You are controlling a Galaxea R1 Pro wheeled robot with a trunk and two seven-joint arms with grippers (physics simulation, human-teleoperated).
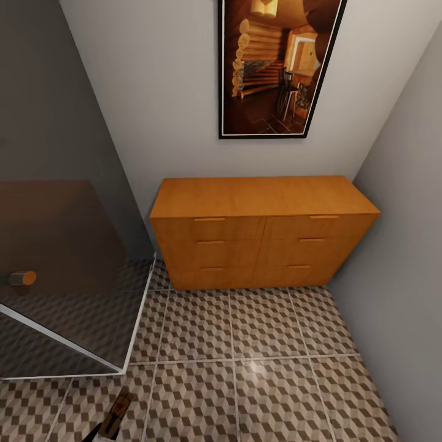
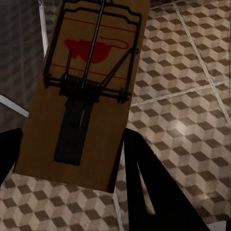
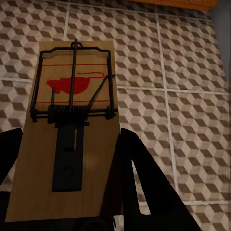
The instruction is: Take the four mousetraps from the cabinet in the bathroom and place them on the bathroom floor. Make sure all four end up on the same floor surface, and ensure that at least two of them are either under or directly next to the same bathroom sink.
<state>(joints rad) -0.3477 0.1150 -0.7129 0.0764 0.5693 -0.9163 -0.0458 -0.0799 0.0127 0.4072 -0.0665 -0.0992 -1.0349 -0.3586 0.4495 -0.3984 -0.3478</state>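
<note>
Two mousetraps are being carried, one in each pincer. In the left wrist view the left pincer (image 2: 67, 159) is gripping a mousetrap (image 2: 82, 96) by the near end of its board, black fingers (image 2: 149, 178) pressing on the long edges. In the right wrist view the right pincer (image 3: 65, 168) is clamping a second mousetrap (image 3: 67, 130) in the same way. Both traps are hanging above the bathroom floor (image 1: 264, 368), not yet resting on it. In the head view, one held trap is poking into the near left edge of the picture (image 1: 116, 414).

Each trap is looking like a thin, stiff, flat wooden rectangle, probably very light, with dark wire bars and a coiled spring standing proud of the face beside a red mouse print. The smooth board edges are the sensible place to hold; the wire looks likely to snag or snap if pressed.

The floor tiles are glossy squares printed with brown, beige and white cubes, split by pale grout. At the left a smoked glass panel (image 1: 61, 258) in a white frame is standing. Farther off, against the far wall, the cabinet (image 1: 264, 233) is sitting with its drawers closed: smooth orange-brown wood, boxy, with slim bar handles. Above it a framed picture (image 1: 279, 67) is hanging.
</note>
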